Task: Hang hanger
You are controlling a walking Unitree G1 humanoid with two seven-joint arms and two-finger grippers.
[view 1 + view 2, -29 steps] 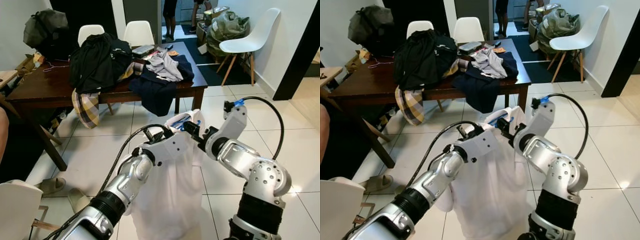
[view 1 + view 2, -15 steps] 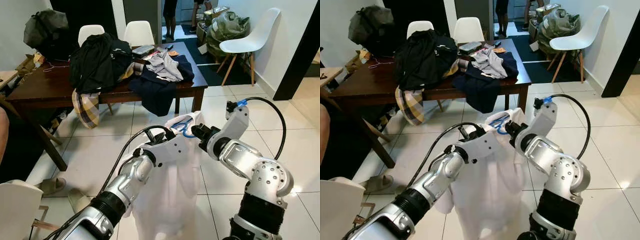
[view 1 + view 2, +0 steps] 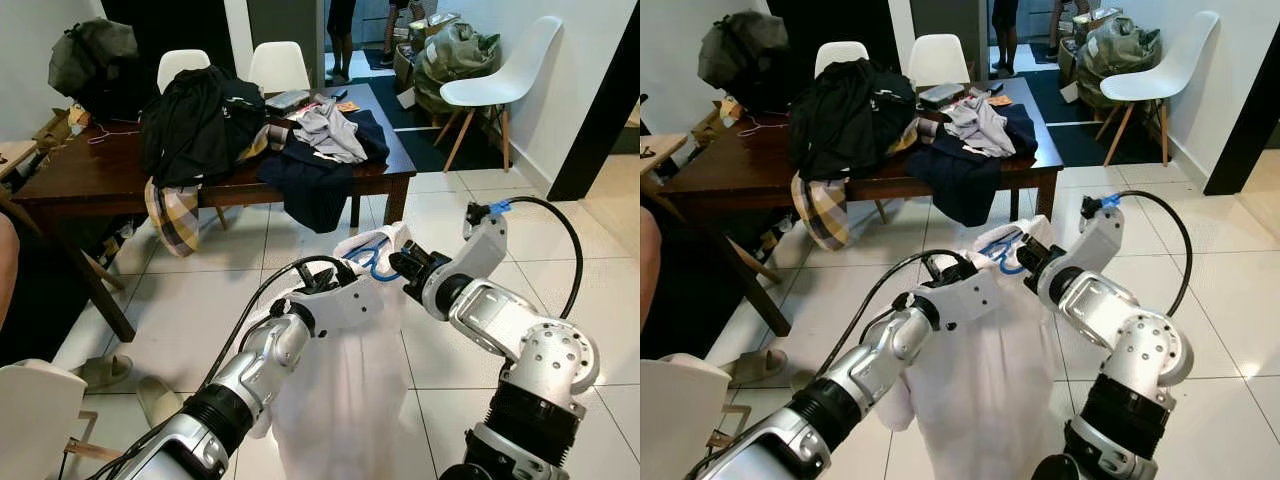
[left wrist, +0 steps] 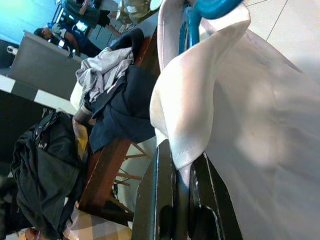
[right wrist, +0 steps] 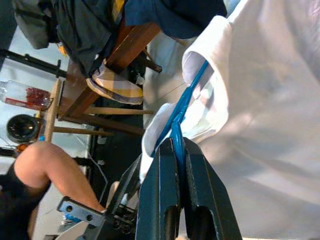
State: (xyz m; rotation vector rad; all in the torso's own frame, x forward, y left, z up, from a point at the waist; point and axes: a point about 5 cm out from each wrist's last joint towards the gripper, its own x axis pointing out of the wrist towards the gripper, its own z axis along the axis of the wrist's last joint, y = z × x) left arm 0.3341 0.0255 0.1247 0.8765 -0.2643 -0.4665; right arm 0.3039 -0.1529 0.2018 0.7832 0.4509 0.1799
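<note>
Both arms have carried the white shirt [image 3: 340, 390] and its blue hanger [image 3: 368, 256] a little to the right and nearer over the last second, and the right forearm has swung out further to the right. At far left a wooden table [image 3: 90, 180] carries a black jacket [image 3: 195, 120], with a navy garment [image 3: 315, 180] drooping over its near edge and a grey one [image 3: 325, 130] on top; a plaid cloth [image 3: 170, 215] hangs off the table's near side. Two white chairs [image 3: 275, 65] stand behind the table. Nearer, the left gripper [image 4: 182, 172] has its black fingers [image 4: 160, 195] pinched together on a fold of the shirt's collar, just left of the hanger. The shirt hangs down between the two arms above the pale floor tiles [image 3: 200, 320]. The right gripper [image 5: 177, 150] clamps its fingers [image 5: 157, 190] on the hanger's blue wire at the neck opening. At far right another white chair [image 3: 500, 70] stands by the wall.
</note>
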